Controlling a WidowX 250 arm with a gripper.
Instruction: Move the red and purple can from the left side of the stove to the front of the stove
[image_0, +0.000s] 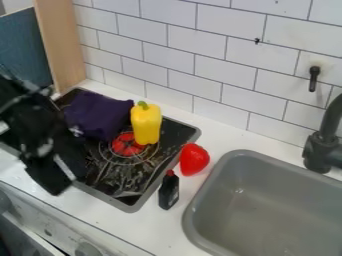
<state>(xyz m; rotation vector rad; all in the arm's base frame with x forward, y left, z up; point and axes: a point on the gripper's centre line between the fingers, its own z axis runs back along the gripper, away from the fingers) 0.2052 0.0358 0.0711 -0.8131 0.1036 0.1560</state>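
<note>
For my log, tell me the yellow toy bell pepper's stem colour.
The stem is green, best seen in the camera view.

High view, slanting down, fairly near, facing counter (224, 136) and tiled wall (210, 60)

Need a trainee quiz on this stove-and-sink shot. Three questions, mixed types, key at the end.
1. True or false: the dark purple cloth lies on the black stove top, left of the yellow toy bell pepper in the view.
2. Which lies on the white counter between stove top and grey sink? A) cloth B) pepper C) red rounded toy
3. Fill in: the small black bottle has a ____ cap.

Key: 1 true; 2 C; 3 red
</note>
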